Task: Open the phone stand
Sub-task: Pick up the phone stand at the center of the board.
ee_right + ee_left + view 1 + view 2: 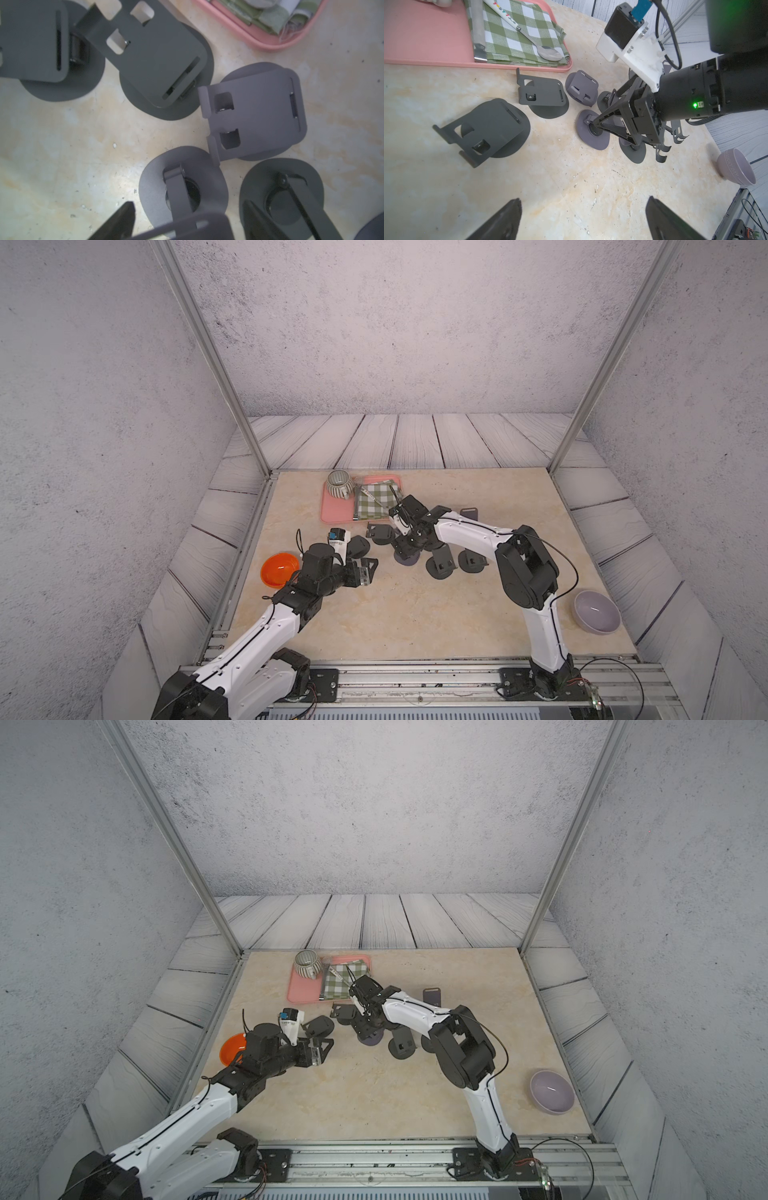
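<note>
Right wrist view puts the stand (153, 187) directly under the right gripper (188, 203). Its base lies flat on the table (395, 614), just toward 12 o'clock from table centre in both top views. The plate is raised on its hinge arm and passes between the two fingers.

Progress, as judged:
- This stand looks partly opened. The plate is clear of the base, but whether it has reached its full angle cannot be told.
- Setting the final tilt and letting go appear to be left.
- At its 9 to 10 o'clock, a dark stand (492, 124) and a second dark stand (544, 93) already have their plates propped up.
- At its 1 o'clock, a flat stand (471, 513) appears folded — possibly work outstanding.

Grippers:
- Right gripper: the jaws are apart, one on each side of the raised plate. Bare surface shows between the plate edge and one finger. At the other finger, contact cannot be made out. No firm grip is evident.
- Left gripper (584, 199): the jaws are spread wide and hold nothing, with only bare table between the fingers. It hangs at 9 o'clock from the stand, just beside the dark stand and touching none.

Not involved: the tray (332, 514) at 11 o'clock.
</note>
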